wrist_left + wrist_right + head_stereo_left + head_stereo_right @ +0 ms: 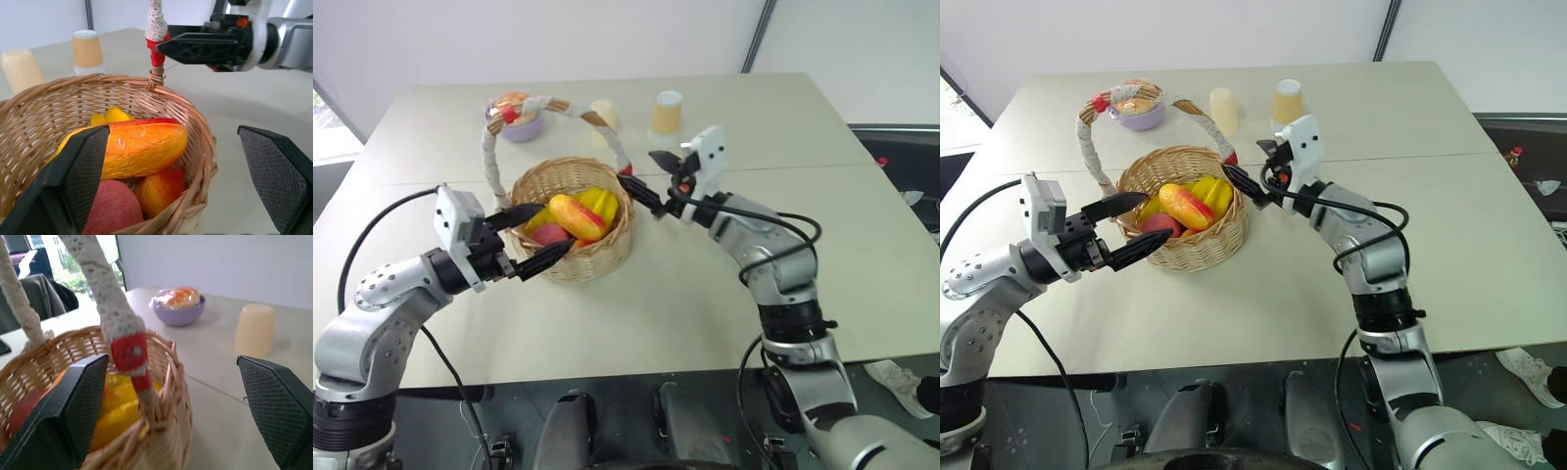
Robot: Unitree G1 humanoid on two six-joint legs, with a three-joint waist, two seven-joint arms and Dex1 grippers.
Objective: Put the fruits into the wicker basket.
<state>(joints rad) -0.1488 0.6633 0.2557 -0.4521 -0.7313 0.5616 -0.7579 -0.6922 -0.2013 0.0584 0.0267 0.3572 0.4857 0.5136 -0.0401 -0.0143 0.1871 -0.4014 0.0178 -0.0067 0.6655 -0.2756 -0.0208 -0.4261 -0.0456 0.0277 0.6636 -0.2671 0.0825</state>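
With the fruits (576, 215) piled inside the wicker basket (607, 250), I see both grippers' fingers spread empty beside it; nothing left.

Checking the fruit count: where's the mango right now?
The mango lies on top of the other fruit inside the wicker basket, at table centre between both grippers.

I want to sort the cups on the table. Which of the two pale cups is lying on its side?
None lies flat: both cups stand. The paler cup differs from the more orange one by standing nearer the lilac bowl.
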